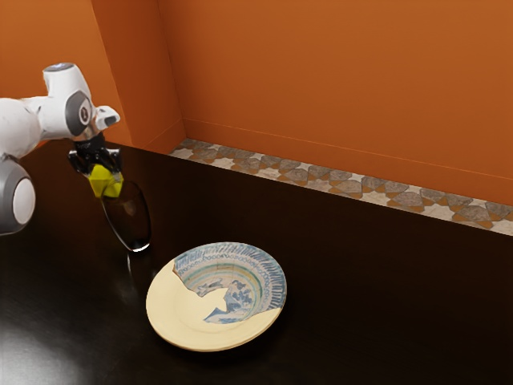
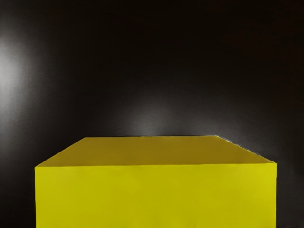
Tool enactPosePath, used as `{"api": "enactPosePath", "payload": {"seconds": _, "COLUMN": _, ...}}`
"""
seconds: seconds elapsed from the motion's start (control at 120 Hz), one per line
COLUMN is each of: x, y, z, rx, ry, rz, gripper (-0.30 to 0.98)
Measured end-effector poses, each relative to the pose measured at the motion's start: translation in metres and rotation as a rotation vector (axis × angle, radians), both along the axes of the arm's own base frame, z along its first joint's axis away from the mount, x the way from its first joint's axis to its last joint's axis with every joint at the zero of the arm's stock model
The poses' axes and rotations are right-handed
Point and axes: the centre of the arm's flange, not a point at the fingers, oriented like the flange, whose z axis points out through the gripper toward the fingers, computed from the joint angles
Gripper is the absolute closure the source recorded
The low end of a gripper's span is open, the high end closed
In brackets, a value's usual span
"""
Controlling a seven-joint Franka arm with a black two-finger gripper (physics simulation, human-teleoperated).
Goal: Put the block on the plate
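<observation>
"How is the gripper (image 1: 98,165) seen to stand?"

"It is seen closed on the yellow block (image 1: 105,183), which is clasped between its two black fingers, toward the exterior view's left."

"What is added by the exterior view?"

"The plate (image 1: 180,319) is shown there, cream and blue-patterned, lying on the dark table (image 1: 361,305), well apart from the block. A thin, dark-rimmed ring (image 1: 150,220) is seen just beside the block, and an orange wall (image 1: 337,80) and a patterned floor (image 1: 268,172) are shown beyond the table."

"And by the wrist view?"

"Two flat faces of the block are shown there close up, one bright, one duller, with pale patches of light on the table behind."

"Where is the block placed, relative to the gripper?"

"Directly under the palm, held at the fingertips; the plate is left untouched by it."
</observation>
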Motion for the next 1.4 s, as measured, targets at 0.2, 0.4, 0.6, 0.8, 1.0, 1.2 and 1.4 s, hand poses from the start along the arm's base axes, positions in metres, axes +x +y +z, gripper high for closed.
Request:
{"api": "enactPosePath", "payload": {"seconds": 0.2, "x": 0.016, "y": -0.075, "z": 0.083, "rx": 0.023, "ry": -0.091, "rz": -0.093, "gripper": 0.30}}
{"api": "enactPosePath", "payload": {"seconds": 0.4, "x": -0.005, "y": -0.186, "z": 0.145, "rx": -0.001, "ry": -0.093, "rz": -0.175, "gripper": 0.28}}
{"api": "enactPosePath", "payload": {"seconds": 0.6, "x": -0.027, "y": -0.298, "z": 0.127, "rx": -0.071, "ry": -0.008, "rz": -0.219, "gripper": 0.29}}
{"api": "enactPosePath", "payload": {"seconds": 0.8, "x": -0.063, "y": -0.363, "z": 0.081, "rx": -0.104, "ry": 0.098, "rz": -0.160, "gripper": 0.28}}
{"api": "enactPosePath", "payload": {"seconds": 1.0, "x": -0.091, "y": -0.406, "z": 0.039, "rx": -0.116, "ry": 0.150, "rz": -0.076, "gripper": 0.27}}
{"api": "enactPosePath", "payload": {"seconds": 1.2, "x": -0.114, "y": -0.420, "z": 0.003, "rx": -0.143, "ry": 0.187, "rz": 0.049, "gripper": 0.27}}
{"api": "enactPosePath", "payload": {"seconds": 1.4, "x": -0.122, "y": -0.434, "z": -0.004, "rx": -0.169, "ry": 0.181, "rz": 0.133, "gripper": 0.15}}
